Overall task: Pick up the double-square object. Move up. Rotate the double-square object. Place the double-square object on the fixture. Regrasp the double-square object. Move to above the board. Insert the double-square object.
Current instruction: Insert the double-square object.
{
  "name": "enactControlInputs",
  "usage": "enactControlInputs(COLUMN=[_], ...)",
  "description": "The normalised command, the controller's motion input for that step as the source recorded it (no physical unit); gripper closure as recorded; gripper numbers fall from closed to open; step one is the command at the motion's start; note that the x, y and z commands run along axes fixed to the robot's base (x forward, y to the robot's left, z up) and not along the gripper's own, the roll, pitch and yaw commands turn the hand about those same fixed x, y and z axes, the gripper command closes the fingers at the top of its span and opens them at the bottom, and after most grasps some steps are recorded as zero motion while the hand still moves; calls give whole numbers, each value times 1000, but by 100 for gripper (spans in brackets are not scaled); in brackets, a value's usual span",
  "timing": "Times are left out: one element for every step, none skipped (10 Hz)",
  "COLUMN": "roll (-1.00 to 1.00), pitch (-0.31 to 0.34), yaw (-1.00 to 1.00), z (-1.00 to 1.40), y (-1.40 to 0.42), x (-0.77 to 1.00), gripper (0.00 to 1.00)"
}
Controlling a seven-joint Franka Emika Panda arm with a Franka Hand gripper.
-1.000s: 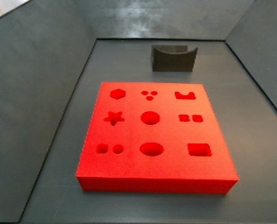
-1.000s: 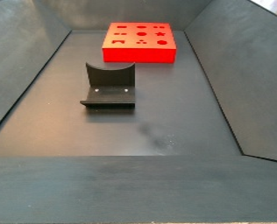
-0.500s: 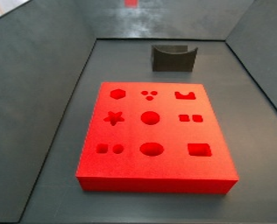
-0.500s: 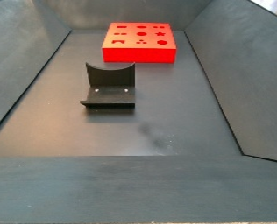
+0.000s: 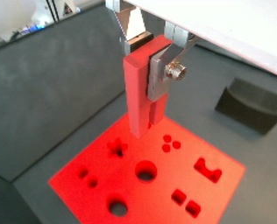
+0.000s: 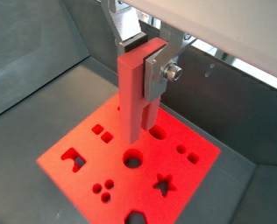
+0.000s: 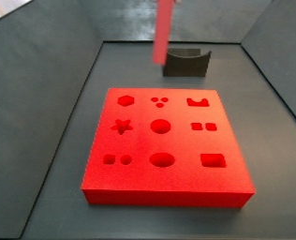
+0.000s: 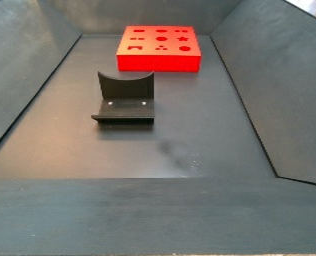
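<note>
So the gripper (image 5: 145, 48) is up above the board (image 5: 147, 171), jaws clenched on the top end of the red block (image 5: 141, 92), which hangs straight down, long and thin. Both wrist views show the silver fingers (image 6: 159, 66) squeezing it from either side. In a side view you only see the block (image 7: 163, 33) coming down from the top edge, with the gripper itself out of shot. The fixture (image 7: 185, 62) sits empty behind the board, so I'd guess this is the "move to above the board" bit, with the insert next.

What could go wrong: the block has to land in the paired square holes (image 7: 203, 126), and it's hanging a good way above them. If it's slightly tilted or twisted in the jaws, its lower end will catch the board's face beside the holes instead of dropping in. And because only the top end is held, pushing down could make it slip or swing.
</note>
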Motion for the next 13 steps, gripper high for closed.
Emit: enactControlInputs(roll=[-21,-101,-139,-146,-133,-106,-87,-69,-101,-81,-86,-84,-83], pitch=[0,0,0,0,0,0,0,13,43,0,0,-3,-9], yaw=[-226,-423,-534,-451,-446,-497,-574,-731,-949,-1000,-1000,-1000,-1000], z=[-354,-174,-100,-123,-206,-274,-357,-500,-469,-343,-309,-300,-297], y=[-289,-191,-83,0,109,146,189,166,0,-6,-17,-20,-20], x=[820,649,571,731,789,743,660,434,100,0,0,0,0], gripper=[100,100,100,100,100,100,100,100,100,100,100,100,100])
